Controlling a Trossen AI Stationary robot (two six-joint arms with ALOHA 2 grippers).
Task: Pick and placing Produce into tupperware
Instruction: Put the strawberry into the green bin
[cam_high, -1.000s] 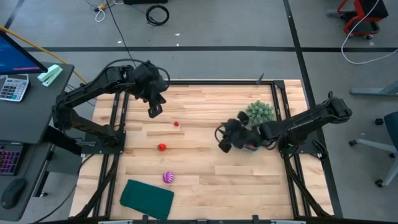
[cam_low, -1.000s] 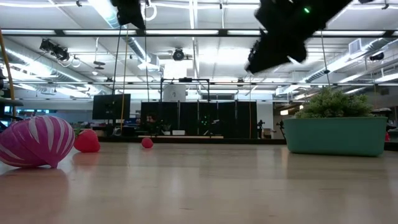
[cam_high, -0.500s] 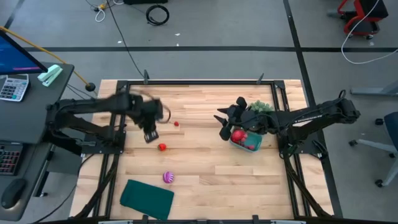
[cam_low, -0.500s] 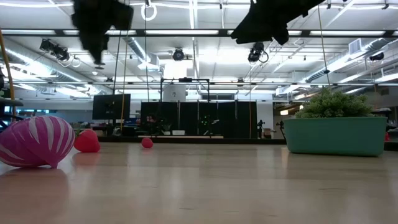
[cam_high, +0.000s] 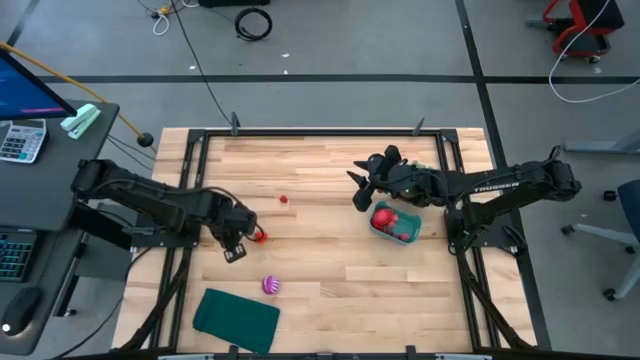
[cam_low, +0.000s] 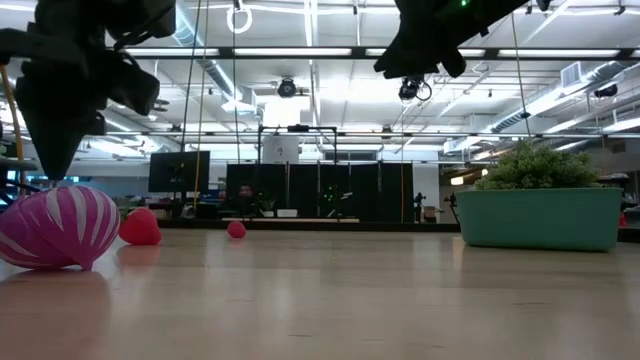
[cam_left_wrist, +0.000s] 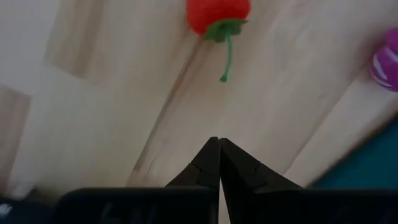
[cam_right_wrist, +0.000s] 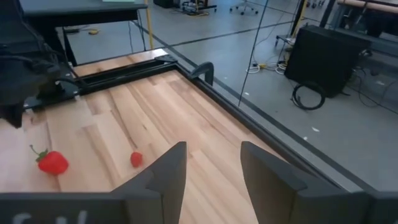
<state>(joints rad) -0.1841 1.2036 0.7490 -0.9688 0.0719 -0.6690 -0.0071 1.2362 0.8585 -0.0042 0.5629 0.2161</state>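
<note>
Left gripper (cam_high: 236, 250) is shut, empty, just short of the strawberry (cam_high: 260, 236); it should be opened before descent and the stem avoided. Right gripper (cam_high: 362, 190) is held part-open, empty, beside the tub (cam_high: 396, 232).

A robotics lab in an open industrial hall is showing here: a wooden worktop (cam_high: 330, 270) in a black metal frame (cam_high: 320, 131) is standing on a grey concrete floor (cam_high: 330, 50) crossed by dark tape lines and loose cables (cam_high: 253, 22). Strip lights and bare ducting are hanging from the ceiling (cam_low: 320, 90), and a desk with a calculator (cam_high: 22, 140) and keyboard (cam_high: 14, 255) is sitting beyond the left claw (cam_high: 235, 253).
</note>
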